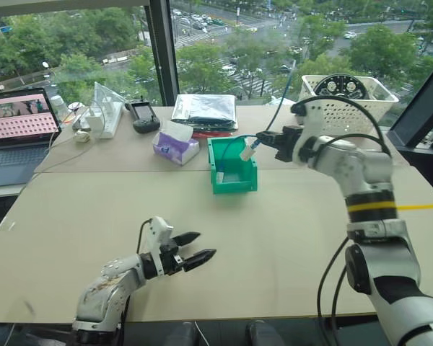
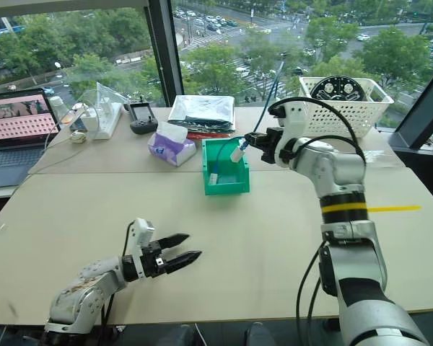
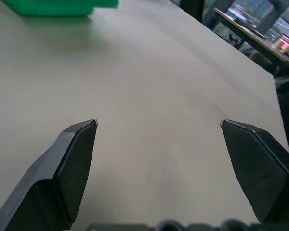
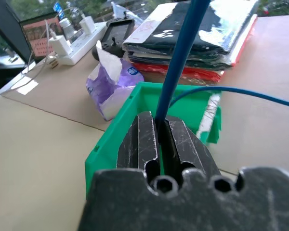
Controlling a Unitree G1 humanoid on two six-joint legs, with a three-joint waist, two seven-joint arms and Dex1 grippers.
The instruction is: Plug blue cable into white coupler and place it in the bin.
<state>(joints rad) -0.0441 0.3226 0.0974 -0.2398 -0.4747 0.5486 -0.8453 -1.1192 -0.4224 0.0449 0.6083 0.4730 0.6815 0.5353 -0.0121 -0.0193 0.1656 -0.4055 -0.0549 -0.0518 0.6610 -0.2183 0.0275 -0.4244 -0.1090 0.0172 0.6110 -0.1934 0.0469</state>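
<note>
My right gripper [image 1: 264, 141] is shut on the blue cable [image 4: 183, 53], held in the air over the far right rim of the green bin [image 1: 239, 184]. The white coupler [image 1: 249, 151] sits on the cable's end just past the fingertips, above the bin's inside. One stretch of cable [image 1: 287, 83] rises from the gripper, and a thin loop curves down into the bin. My left gripper [image 1: 204, 244] hovers low over the near part of the table, open and holding nothing, well short of the bin [image 3: 53, 6].
A white lattice basket [image 1: 346, 104] stands behind my right arm. A purple tissue pack [image 1: 175, 145] lies left of the bin, with a stack of bags [image 1: 205, 112], a black handset [image 1: 145, 115], a power strip [image 1: 110, 117] and a laptop [image 1: 18, 130] at the back.
</note>
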